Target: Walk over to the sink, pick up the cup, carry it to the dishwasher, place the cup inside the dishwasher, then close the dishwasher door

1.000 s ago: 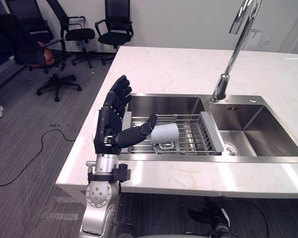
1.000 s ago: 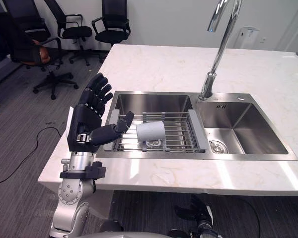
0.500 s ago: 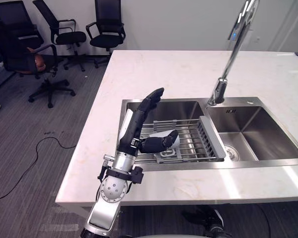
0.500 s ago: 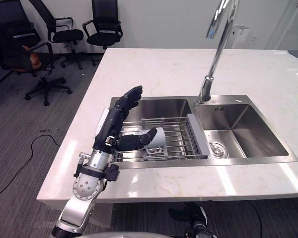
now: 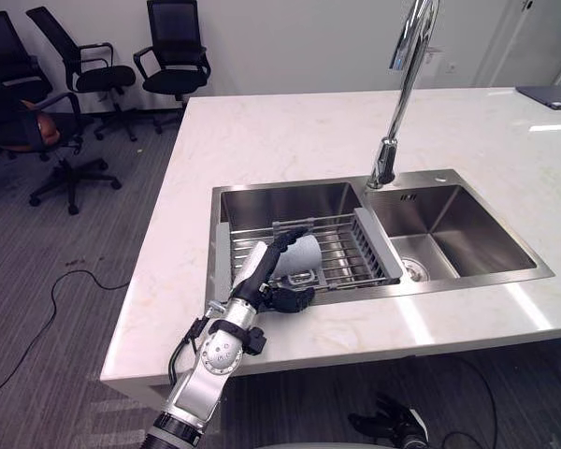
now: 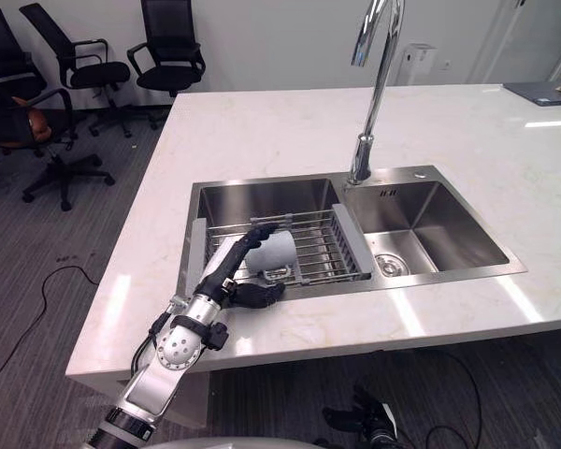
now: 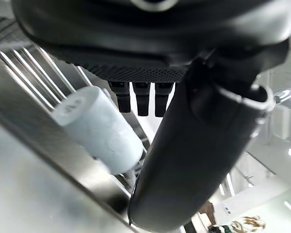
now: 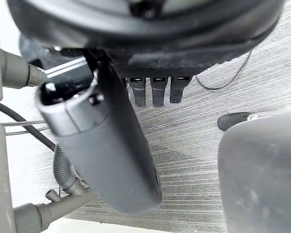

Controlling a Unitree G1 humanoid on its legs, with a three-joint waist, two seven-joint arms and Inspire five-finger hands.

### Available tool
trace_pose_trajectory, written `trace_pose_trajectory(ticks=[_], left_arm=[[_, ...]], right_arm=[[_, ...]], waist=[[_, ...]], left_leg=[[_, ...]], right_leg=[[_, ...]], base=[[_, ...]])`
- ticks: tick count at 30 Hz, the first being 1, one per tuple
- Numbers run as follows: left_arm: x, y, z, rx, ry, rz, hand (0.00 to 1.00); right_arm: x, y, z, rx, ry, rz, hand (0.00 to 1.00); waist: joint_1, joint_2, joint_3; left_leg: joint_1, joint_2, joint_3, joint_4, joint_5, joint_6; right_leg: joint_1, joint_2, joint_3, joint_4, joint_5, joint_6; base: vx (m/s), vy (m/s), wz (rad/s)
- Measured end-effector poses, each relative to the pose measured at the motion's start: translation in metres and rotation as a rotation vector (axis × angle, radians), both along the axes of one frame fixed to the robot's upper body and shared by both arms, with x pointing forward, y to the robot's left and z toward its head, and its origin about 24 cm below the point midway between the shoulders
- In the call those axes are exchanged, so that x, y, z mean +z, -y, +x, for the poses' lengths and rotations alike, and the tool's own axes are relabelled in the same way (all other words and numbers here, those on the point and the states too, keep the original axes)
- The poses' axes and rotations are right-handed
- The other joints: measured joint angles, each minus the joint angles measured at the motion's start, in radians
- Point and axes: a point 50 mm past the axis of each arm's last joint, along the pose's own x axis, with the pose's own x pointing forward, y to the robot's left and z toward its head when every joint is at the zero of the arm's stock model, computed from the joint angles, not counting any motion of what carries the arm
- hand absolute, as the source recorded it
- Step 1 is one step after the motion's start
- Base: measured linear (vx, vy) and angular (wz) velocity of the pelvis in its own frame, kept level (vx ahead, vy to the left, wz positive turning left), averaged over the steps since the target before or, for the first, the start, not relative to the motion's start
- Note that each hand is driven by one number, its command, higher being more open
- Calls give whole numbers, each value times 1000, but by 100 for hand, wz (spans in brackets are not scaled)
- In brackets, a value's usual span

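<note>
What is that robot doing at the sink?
The robot's dark left hand reaches into the left basin of the steel sink, where a pale grey cup lies on its side on a wire rack. Its straight fingers are over the cup, thumb in front, not closed yet. The right hand hangs open above the floor.

Cup (image 5: 302, 254) lies on the rack (image 5: 344, 258) inside the left basin (image 5: 280, 199).

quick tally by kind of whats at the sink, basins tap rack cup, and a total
sink basins: 2 (left, right)
faucet: 1
wire rack: 1
cup: 1
total: 5
</note>
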Motion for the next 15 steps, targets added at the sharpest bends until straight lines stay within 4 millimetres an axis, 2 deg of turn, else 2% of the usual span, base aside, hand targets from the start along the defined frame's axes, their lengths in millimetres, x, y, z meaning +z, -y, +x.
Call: trace_pose_trajectory(ticks=[6, 9, 15], left_arm=[[3, -11, 8, 88, 31, 15, 90], [-1, -18, 11, 135, 17, 20, 90], [-2, -20, 12, 178, 23, 8, 90]], right_arm=[[0, -1, 0, -3, -2, 1, 90], [-1, -2, -2, -7, -11, 1, 90], [-2, -2, -2, -16, -11, -1, 90]], waist=[[-5, -5, 3], [-10, -15, 10], [-25, -21, 14]], left_leg=[[4, -6, -9, -13, 2, 3], [18, -6, -11, -22, 2, 3], [21, -8, -8, -28, 2, 4]], right_leg=[[15, -3, -6, -29, 12, 3], [31, -2, -5, -44, 16, 3], [33, -3, -1, -51, 18, 2]], base=[[23, 9, 3], [23, 4, -1], [-1, 2, -1]])
